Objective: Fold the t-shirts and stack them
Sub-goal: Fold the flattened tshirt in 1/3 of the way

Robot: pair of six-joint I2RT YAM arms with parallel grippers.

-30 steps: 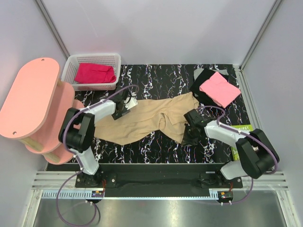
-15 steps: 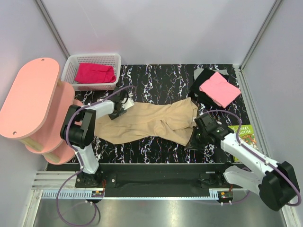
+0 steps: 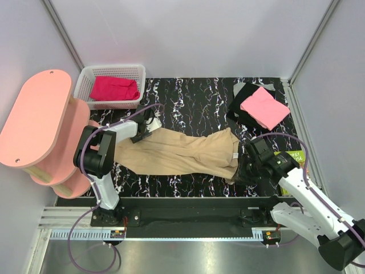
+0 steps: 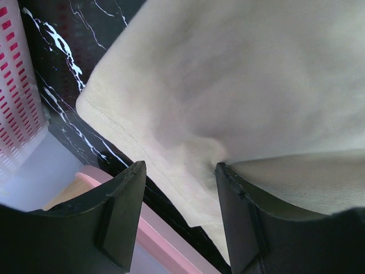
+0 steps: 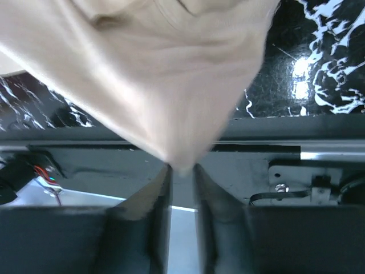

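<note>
Seemingly mid-spread, the right pincer (image 5: 181,168) is letting go of the right end of the tan shirt (image 3: 177,153) while the left pincer (image 4: 179,168) stands apart at its left corner; next it needs laying flat.

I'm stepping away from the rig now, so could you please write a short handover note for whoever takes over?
Grippers: the left gripper has its jaws apart over the far left edge of the tan t-shirt, not gripping. The right gripper has its jaws opening at that shirt's right end.
Things: the tan t-shirt lies stretched out, unfolded, across the table. The pink t-shirt lies folded on the black t-shirt, far right. The magenta-red t-shirt is in the white basket.
Done: pink is stacked on black.
Left: fold and stack tan, then magenta-red.
</note>
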